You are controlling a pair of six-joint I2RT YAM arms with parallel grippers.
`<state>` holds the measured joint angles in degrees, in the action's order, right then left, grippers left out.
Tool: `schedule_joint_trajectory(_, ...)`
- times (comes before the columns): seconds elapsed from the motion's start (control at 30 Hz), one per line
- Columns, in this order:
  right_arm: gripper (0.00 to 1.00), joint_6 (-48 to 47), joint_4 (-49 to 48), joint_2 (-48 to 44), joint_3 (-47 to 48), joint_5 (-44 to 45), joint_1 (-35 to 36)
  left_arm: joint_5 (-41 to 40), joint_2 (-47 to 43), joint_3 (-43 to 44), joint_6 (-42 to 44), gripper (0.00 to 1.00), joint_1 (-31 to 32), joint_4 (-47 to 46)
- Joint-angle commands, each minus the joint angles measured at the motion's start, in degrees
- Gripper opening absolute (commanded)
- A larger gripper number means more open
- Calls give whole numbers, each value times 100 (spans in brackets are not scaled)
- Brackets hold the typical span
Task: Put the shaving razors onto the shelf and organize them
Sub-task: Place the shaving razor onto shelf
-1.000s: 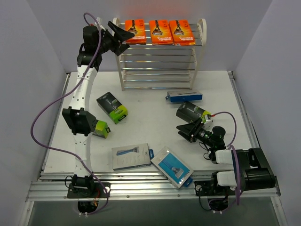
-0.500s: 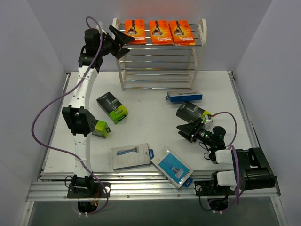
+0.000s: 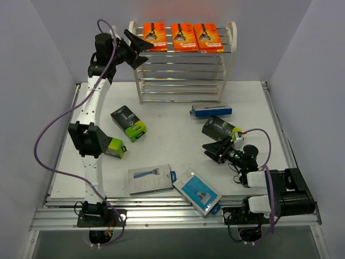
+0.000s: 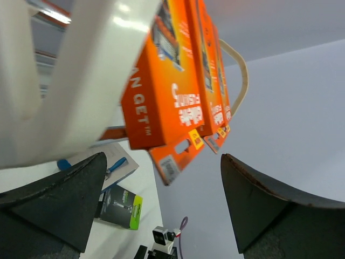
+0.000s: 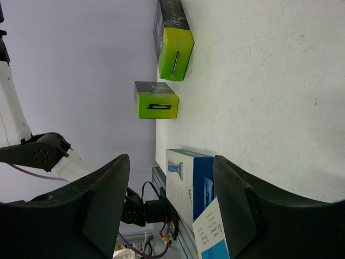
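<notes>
Three orange razor packs (image 3: 183,29) lie side by side on the top tier of the white shelf (image 3: 183,70). My left gripper (image 3: 137,45) hovers open and empty at the shelf's top left corner, just left of the nearest orange pack (image 4: 161,81). On the table lie black-and-green boxes (image 3: 128,123) (image 3: 114,147) (image 3: 221,128) and blue flat packs (image 3: 211,110) (image 3: 151,178) (image 3: 197,190). My right gripper (image 3: 215,149) hovers low over the table below the right-hand box, open with nothing between its fingers (image 5: 102,205). It faces two green boxes (image 5: 173,38) (image 5: 156,100) and a blue pack (image 5: 188,183).
The left arm's elbow (image 3: 86,139) hangs over the table's left side and partly covers one green box. The lower shelf tiers (image 3: 180,86) are bare rods. The table's metal front rail (image 3: 172,213) runs close to the two near blue packs.
My left gripper's jaws have spread a little wider and the left arm has eased slightly down beside the shelf's top corner. The right arm has not moved.
</notes>
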<state>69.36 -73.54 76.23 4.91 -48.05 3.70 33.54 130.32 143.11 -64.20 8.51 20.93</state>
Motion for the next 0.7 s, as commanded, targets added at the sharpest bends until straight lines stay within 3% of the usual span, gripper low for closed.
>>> schedule_joint_trajectory(0.0, 59, -72, -495, 59, -25, -90, -45, 126, -446, 112, 66, 95, -52, -397)
schedule_joint_trajectory(0.67, 59, 24, -828, 375, -42, -90, -45, 206, -148, 622, -224, 96, -34, -766)
